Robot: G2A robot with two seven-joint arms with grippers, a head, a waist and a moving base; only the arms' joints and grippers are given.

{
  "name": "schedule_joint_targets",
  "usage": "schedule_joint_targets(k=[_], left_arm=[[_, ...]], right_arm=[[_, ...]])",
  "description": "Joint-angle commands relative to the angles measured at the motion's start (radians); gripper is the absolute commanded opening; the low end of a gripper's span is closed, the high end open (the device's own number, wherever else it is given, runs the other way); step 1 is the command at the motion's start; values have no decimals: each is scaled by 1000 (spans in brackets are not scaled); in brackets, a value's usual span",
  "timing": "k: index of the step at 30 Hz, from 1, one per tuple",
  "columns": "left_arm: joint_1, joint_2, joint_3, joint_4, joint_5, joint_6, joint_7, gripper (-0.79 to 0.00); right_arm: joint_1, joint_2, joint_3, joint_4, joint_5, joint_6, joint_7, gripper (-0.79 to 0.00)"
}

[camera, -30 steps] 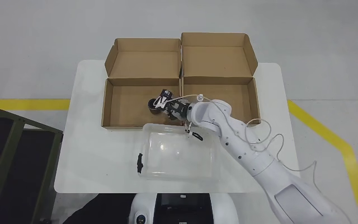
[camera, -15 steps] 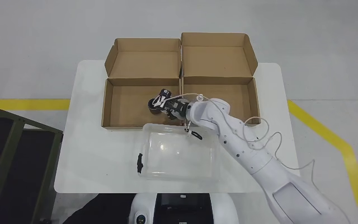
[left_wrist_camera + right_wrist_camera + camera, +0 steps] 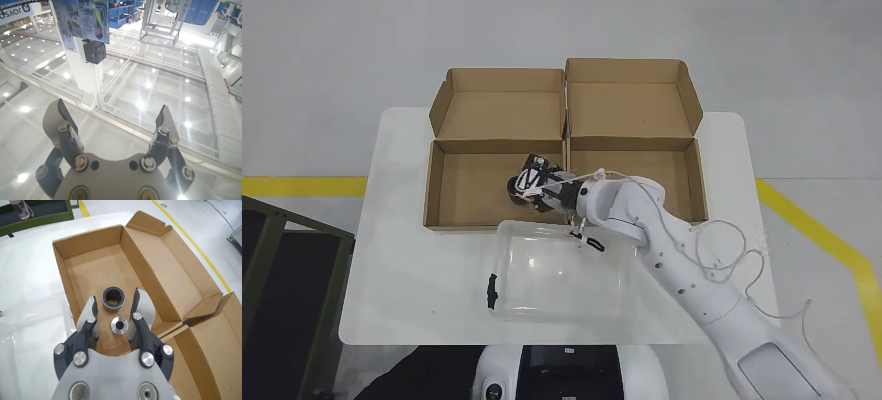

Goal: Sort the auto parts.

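Two auto parts lie in the right half of the left cardboard box (image 3: 87,247): a black ring (image 3: 113,308) and a silver sleeve (image 3: 114,326) just beside it. The right gripper (image 3: 115,294) hangs over them, jaws part open and holding nothing. The left gripper (image 3: 112,105) is wide and points at the ceiling.

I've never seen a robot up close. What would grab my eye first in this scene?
The long white right arm stretched across the table, its open right gripper hanging over the left cardboard box. Right beneath the gripper, on the box floor, stand two small metal parts close together: a dark ring and a shiny silver sleeve. Nearer the robot sits a clear plastic tub.
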Motion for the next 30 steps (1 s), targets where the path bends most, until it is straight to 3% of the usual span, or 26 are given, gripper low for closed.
schedule_joint_targets(k=[1,8,11,13,16,30], left_arm=[[0,0,0,0,0,0,0,0],[0,0,0,0,0,0,0,0],[0,0,0,0,0,0,0,0],[0,0,0,0,0,0,0,0],[0,0,0,0,0,0,0,0],[0,0,0,0,0,0,0,0]], right_arm=[[-31,10,27,-45,0,-21,-12,-422],[-155,49,144,-170,-24,-89,-70,-388],[-207,65,199,-213,-42,-113,-113,-206],[-244,76,237,-241,-74,-128,-155,-163],[-299,91,290,-271,-111,-146,-219,0],[-469,138,486,-280,-218,-176,-508,0]])
